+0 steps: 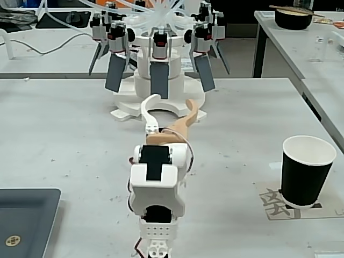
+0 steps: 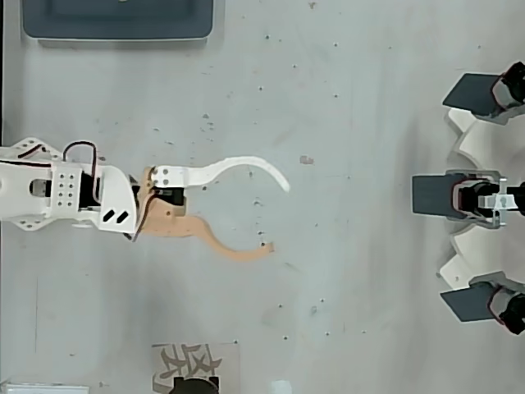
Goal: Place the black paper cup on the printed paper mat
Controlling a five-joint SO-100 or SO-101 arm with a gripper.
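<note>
Pincer (image 2: 277, 215) spread wide, empty, black paper cup (image 1: 306, 171) on printed paper mat (image 1: 277, 204)

The pale grey, lightly speckled tabletop (image 1: 64, 140) fills both views. Take the white multi-armed device with dark paddles (image 1: 159, 64) at its far edge as the landmark: its round white base sits flat on the tabletop. Nearer the camera than that device and off to the right in the fixed view lies the beige printed paper mat (image 1: 271, 207), and the black paper cup with the white inside (image 1: 306, 172) stands upright on it. Nearer and far left of the device, a dark grey flat tray (image 1: 24, 223) lies at the tabletop's corner.
</note>
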